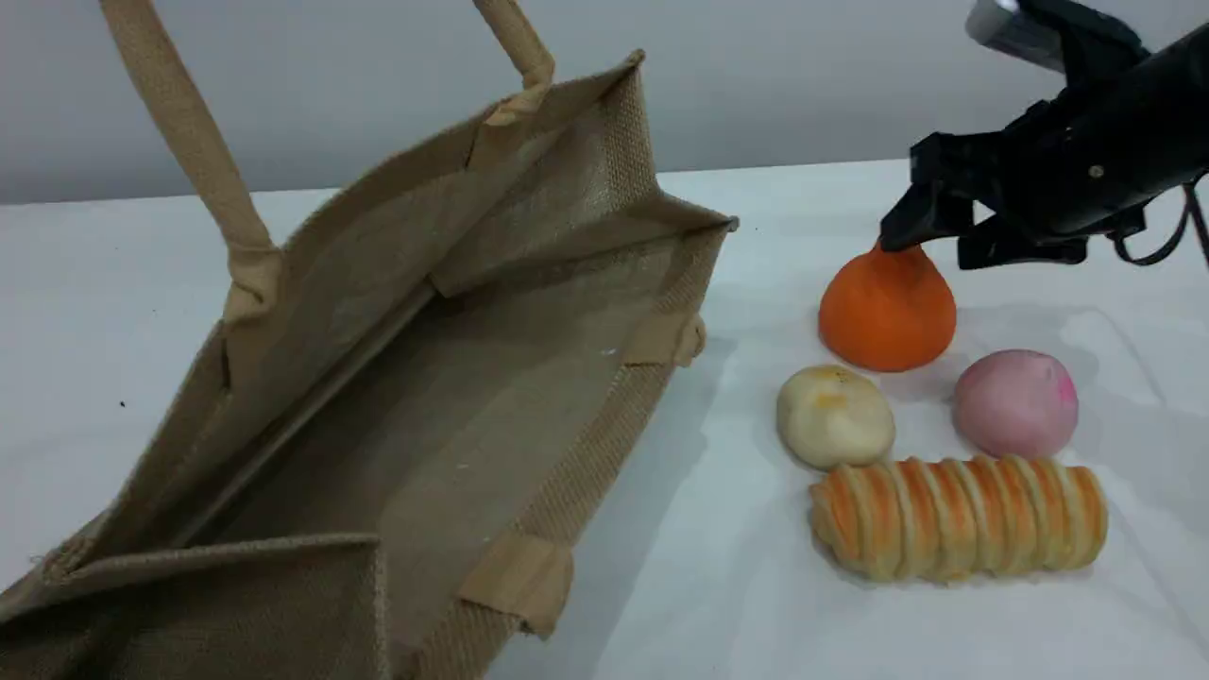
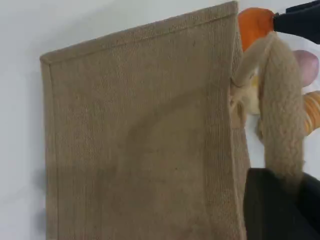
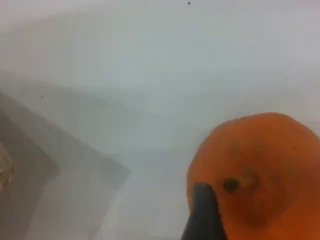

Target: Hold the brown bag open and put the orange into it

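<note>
Jute bag open, left gripper clamped on its handle; right gripper spread, empty, over orange; must close next.

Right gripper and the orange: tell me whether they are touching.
Cannot tell. Scene view: a fingertip of the right gripper meets the orange at its top, no gap seen, but may merely overlap it. Right wrist view shows overlap too.
</note>
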`<control>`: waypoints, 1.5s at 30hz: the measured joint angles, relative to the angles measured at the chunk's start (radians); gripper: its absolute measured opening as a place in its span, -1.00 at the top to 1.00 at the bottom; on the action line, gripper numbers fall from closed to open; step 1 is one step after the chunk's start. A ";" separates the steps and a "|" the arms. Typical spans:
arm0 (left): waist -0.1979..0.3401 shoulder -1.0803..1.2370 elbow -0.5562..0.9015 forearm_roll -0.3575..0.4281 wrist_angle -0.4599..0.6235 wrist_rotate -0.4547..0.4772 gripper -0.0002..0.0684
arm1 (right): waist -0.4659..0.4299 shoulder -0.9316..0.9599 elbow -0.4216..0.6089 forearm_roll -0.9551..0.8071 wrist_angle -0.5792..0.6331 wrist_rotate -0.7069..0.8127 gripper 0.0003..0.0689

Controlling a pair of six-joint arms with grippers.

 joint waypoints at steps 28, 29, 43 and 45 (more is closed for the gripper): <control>0.000 0.000 0.002 0.001 0.000 0.000 0.73 | 0.007 0.014 -0.048 -0.004 0.058 0.000 0.94; 0.000 0.000 0.002 0.004 0.000 0.000 0.73 | 0.007 -0.009 -0.043 -0.003 0.062 0.000 0.94; 0.000 0.000 -0.051 0.021 0.002 0.000 0.73 | 0.007 -0.224 0.085 -0.076 0.342 0.057 0.94; 0.000 0.000 -0.054 0.021 0.001 0.000 0.73 | 0.007 -0.253 0.108 -0.083 0.396 0.064 0.94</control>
